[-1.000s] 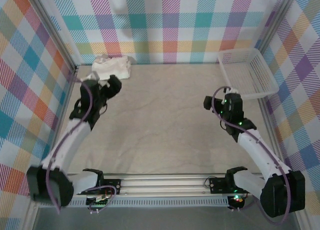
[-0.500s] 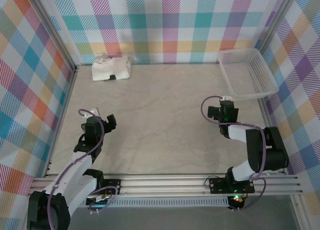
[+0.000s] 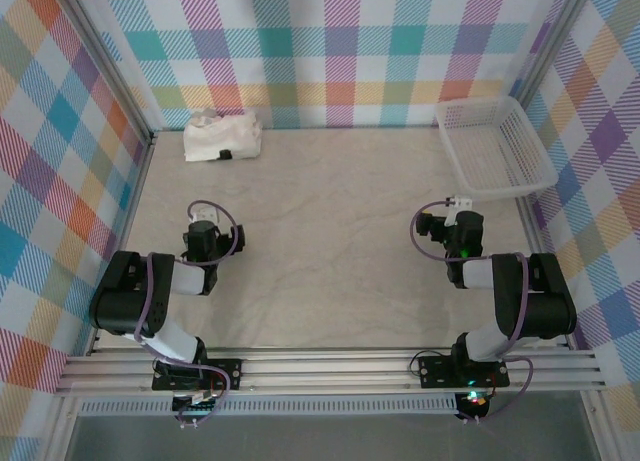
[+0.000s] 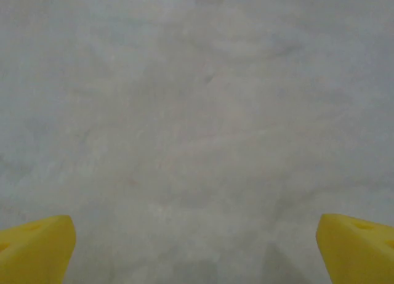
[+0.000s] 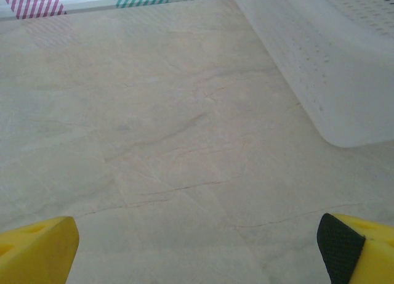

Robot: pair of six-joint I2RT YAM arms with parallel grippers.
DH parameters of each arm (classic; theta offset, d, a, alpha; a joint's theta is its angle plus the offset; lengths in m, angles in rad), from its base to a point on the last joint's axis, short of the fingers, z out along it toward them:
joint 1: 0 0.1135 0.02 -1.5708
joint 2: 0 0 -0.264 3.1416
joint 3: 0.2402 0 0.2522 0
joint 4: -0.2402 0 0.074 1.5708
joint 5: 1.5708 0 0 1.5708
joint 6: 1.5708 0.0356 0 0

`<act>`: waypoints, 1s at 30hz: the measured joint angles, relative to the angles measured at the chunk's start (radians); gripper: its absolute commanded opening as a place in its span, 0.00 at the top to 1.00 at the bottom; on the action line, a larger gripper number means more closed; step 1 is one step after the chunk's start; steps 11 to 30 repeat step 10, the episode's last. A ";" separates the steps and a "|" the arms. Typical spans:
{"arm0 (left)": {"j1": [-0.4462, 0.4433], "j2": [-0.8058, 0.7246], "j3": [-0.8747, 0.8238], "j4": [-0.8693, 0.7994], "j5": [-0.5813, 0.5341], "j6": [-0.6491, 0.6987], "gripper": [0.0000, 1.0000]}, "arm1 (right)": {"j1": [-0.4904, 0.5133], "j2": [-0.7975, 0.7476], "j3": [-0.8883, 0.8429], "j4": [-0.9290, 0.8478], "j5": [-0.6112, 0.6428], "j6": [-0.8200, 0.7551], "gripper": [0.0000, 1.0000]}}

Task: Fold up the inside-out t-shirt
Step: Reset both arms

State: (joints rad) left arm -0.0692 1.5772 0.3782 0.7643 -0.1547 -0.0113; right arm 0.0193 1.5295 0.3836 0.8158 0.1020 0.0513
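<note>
Nearest the rail, both arms sit folded compactly over their bases, low on the pale marbled table. The left gripper points away from the rail. In its wrist view the left gripper stands spread wide, a yellow fingertip in each lower corner and only bare table between, so it holds nothing. The right gripper is level with it across the table. Its own camera shows the right gripper just as wide, with one black-padded fingertip showing, and empty as well. Just beyond it to the right rises the wall of the white plastic mesh basket, which stands in the far right corner. Farthest off, in the far left corner and tight against the checked back wall, lies the inside-out t-shirt. It is a compact, squarish white bundle, its longer side running along the wall and its small dark tag on the near edge. From the left gripper the shirt lies almost straight ahead and slightly to the right, well apart. From the right gripper it is diagonally across the whole table, so the left arm is clearly the nearer one. Judging by the neat bundle, the folding looks finished or nearly so, and any further touch would best come from the left arm reaching forward along its present heading.
</note>
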 measured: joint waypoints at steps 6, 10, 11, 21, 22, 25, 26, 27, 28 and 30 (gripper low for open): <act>0.000 -0.001 0.026 0.027 0.016 0.010 0.00 | 0.000 0.000 0.000 0.007 -0.003 -0.008 0.00; 0.000 -0.001 0.026 0.026 0.016 0.010 0.00 | 0.000 0.000 0.002 0.006 -0.012 -0.012 0.00; 0.000 -0.001 0.026 0.026 0.016 0.010 0.00 | 0.000 0.000 0.002 0.006 -0.012 -0.012 0.00; 0.000 -0.001 0.026 0.026 0.016 0.010 0.00 | 0.000 0.000 0.002 0.006 -0.012 -0.012 0.00; 0.000 -0.001 0.026 0.026 0.016 0.010 0.00 | 0.000 0.000 0.002 0.006 -0.012 -0.012 0.00; 0.000 -0.001 0.026 0.026 0.016 0.010 0.00 | 0.000 0.000 0.002 0.006 -0.012 -0.012 0.00; 0.000 -0.001 0.026 0.026 0.016 0.010 0.00 | 0.000 0.000 0.002 0.006 -0.012 -0.012 0.00; 0.000 -0.001 0.026 0.026 0.016 0.010 0.00 | 0.000 0.000 0.002 0.006 -0.012 -0.012 0.00; 0.000 -0.001 0.026 0.026 0.016 0.010 0.00 | 0.000 0.000 0.002 0.006 -0.012 -0.012 0.00; 0.000 -0.001 0.026 0.026 0.016 0.010 0.00 | 0.000 0.000 0.002 0.006 -0.012 -0.012 0.00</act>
